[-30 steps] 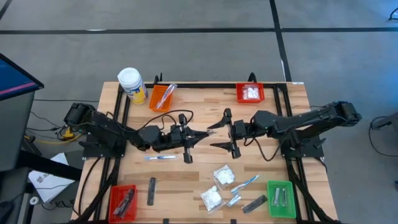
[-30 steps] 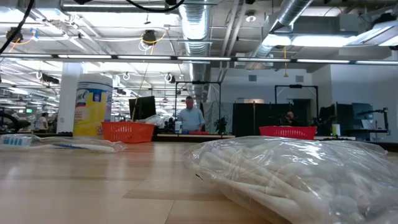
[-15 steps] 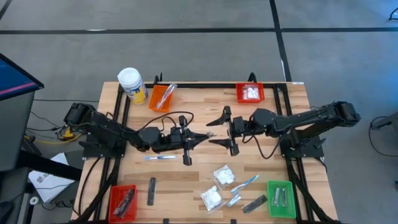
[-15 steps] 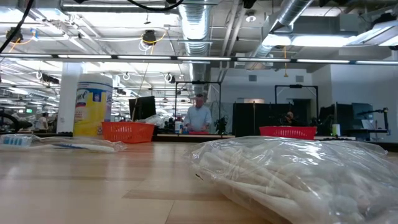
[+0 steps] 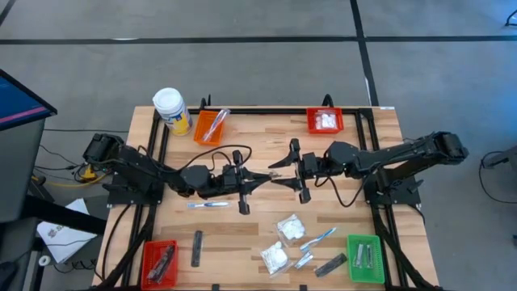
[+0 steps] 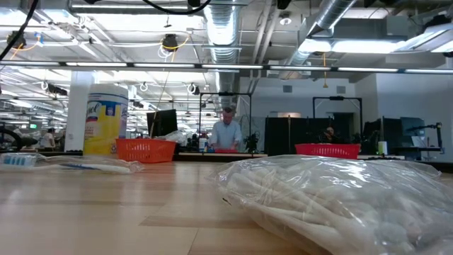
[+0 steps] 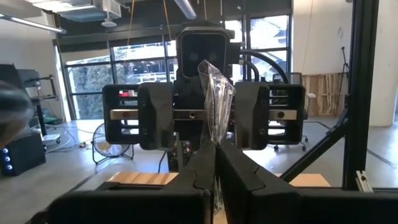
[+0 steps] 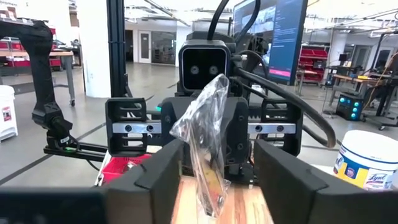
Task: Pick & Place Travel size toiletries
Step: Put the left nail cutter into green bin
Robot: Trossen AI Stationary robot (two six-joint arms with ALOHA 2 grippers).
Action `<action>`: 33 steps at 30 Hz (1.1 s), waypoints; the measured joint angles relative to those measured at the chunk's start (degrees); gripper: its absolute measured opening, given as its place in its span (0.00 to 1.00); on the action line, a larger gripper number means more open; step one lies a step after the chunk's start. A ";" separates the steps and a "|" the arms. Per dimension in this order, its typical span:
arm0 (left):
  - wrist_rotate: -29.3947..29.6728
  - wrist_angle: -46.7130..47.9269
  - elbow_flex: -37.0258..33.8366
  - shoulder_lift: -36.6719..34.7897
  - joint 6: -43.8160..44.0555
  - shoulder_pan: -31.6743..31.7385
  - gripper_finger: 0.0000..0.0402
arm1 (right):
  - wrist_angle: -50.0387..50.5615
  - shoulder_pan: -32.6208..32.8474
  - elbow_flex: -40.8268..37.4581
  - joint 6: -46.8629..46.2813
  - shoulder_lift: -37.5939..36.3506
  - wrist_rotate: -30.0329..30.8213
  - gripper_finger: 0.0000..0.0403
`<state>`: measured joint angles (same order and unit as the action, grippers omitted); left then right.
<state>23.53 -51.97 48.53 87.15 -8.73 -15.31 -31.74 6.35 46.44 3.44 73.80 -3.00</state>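
My left gripper (image 5: 263, 179) is over the table's middle, shut on a small clear plastic packet (image 7: 215, 93). The packet also shows in the right wrist view (image 8: 205, 140). My right gripper (image 5: 275, 174) faces it, open, with one finger on each side of the packet and touching nothing. On the near part of the table lie two white puffy packets (image 5: 291, 228) (image 5: 275, 257), toothbrushes (image 5: 208, 204) (image 5: 319, 238), dark bars (image 5: 197, 246) (image 5: 329, 264) and a silvery sachet (image 5: 304, 260). My left gripper pinches one end of the clear packet (image 7: 216, 149) between its two shut fingers. The fingers lie level and point toward the table's right. The rest of the packet sticks out past the fingertips toward my right gripper, clear of the table.
An orange bin (image 5: 211, 126) and a yellow jar (image 5: 171, 109) stand at the far left, and a red bin (image 5: 325, 121) at the far right. Another red bin (image 5: 160, 263) is near left and a green bin (image 5: 365, 259) near right. A person (image 6: 226, 133) stands in the room beyond.
My right gripper has edged a little toward the table's left edge, nearer my left gripper and its packet. In the low view the person beyond the table has stepped to the right.
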 joint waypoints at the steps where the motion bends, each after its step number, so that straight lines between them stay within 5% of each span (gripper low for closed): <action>1: -0.01 0.22 0.00 0.00 0.00 0.00 0.00 | 0.08 0.00 0.00 0.02 -0.01 -0.09 0.43; 15: 1.07 0.55 -1.05 0.00 0.65 -0.04 0.00 | 1.43 0.00 0.00 0.19 0.00 -0.24 0.04; 23: 0.02 2.35 -1.09 0.00 0.58 -0.06 0.06 | 2.76 0.00 0.00 0.01 0.00 -0.29 0.05; 28: 1.86 4.93 -1.07 -0.02 0.58 -1.06 0.18 | 3.66 0.00 -0.04 -0.17 0.07 -0.33 0.02; 33: 7.44 7.23 -1.07 -0.02 0.60 -1.75 0.40 | 3.61 -0.04 -0.02 -0.48 0.07 -0.04 0.03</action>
<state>30.97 -44.74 47.46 87.13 -8.12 -17.06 -28.12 6.31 46.41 2.96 73.87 -3.04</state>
